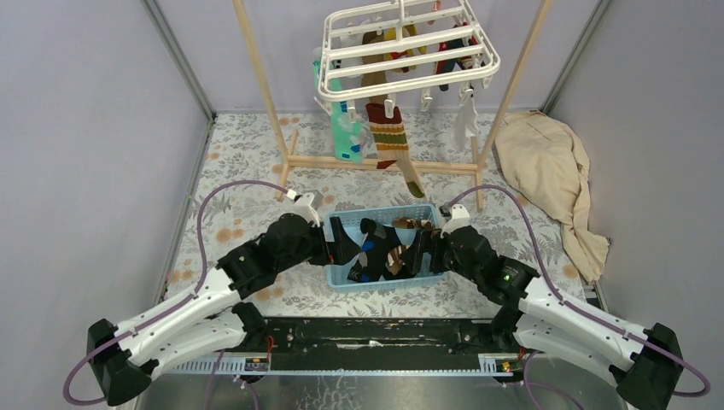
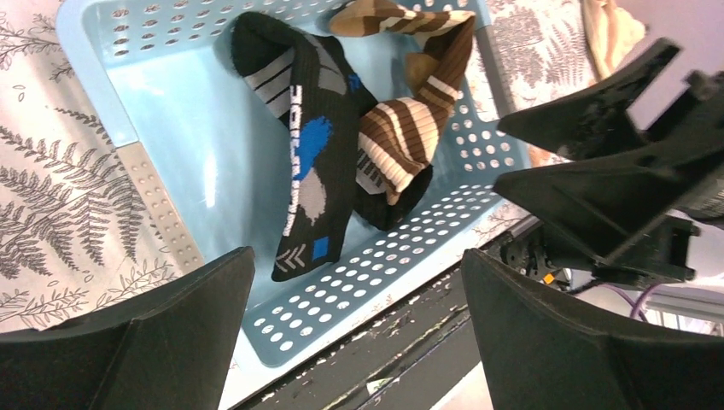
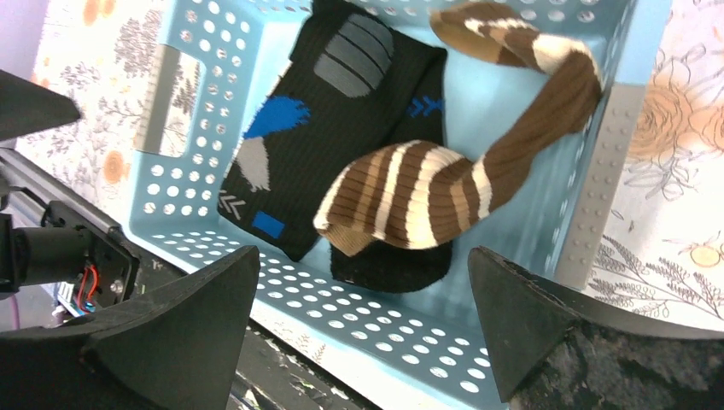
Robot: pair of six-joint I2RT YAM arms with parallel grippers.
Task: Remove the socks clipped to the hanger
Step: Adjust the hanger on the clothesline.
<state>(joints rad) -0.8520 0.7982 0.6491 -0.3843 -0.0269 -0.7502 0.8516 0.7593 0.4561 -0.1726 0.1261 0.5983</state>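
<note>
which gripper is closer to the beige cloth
Right. The right gripper is over the right end of the basket, toward the cloth; the left gripper is over its left end.

A basket (image 1: 386, 287) sat on the table (image 1: 248, 171) near its front edge, between the left tool (image 1: 337, 242) and the right tool (image 1: 431, 248), with loose socks (image 1: 388, 256) lying inside. Behind it stood a wooden rack (image 1: 376, 162), and the hanger (image 1: 410, 61) hung between its poles with clipped socks (image 1: 388, 137) beneath. A cloth (image 1: 546, 162) lay to the rack's right.

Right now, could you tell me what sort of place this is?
Probably a robot test cell staged as a laundry corner: plain grey walls, a clip hanger of socks on a wooden rack, and a blue basket on the table.
</note>
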